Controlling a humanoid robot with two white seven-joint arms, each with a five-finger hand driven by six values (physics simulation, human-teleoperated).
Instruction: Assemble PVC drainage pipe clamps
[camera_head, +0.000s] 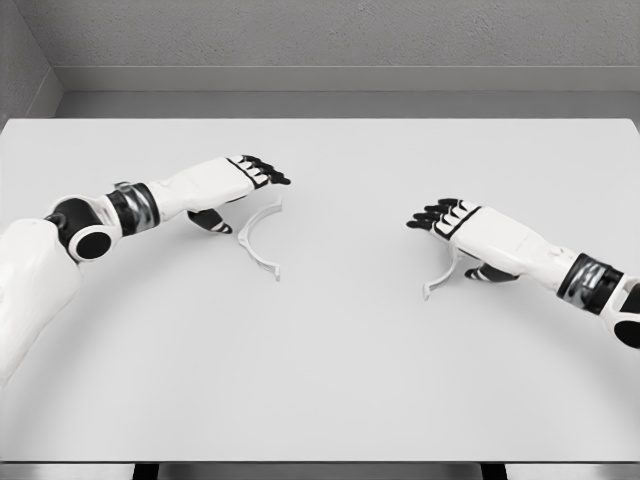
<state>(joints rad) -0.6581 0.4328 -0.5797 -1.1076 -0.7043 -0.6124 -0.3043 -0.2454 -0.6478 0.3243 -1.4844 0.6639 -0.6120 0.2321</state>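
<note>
Two white curved PVC clamp halves lie flat on the white table (320, 380). The left clamp half (258, 238) arcs from under my left hand down to the right. My left hand (258, 170) hovers just above its upper end, fingers extended and relaxed, holding nothing. The right clamp half (442, 275) is partly hidden under my right hand (438, 216); only its lower end shows. That hand's fingers point left, spread and relaxed, with the thumb below the palm. Neither hand grasps a part.
The table's back edge (320, 119) stands clear of a grey wall, and its front edge (320, 462) runs along the bottom of the picture. Nothing else stands on the table.
</note>
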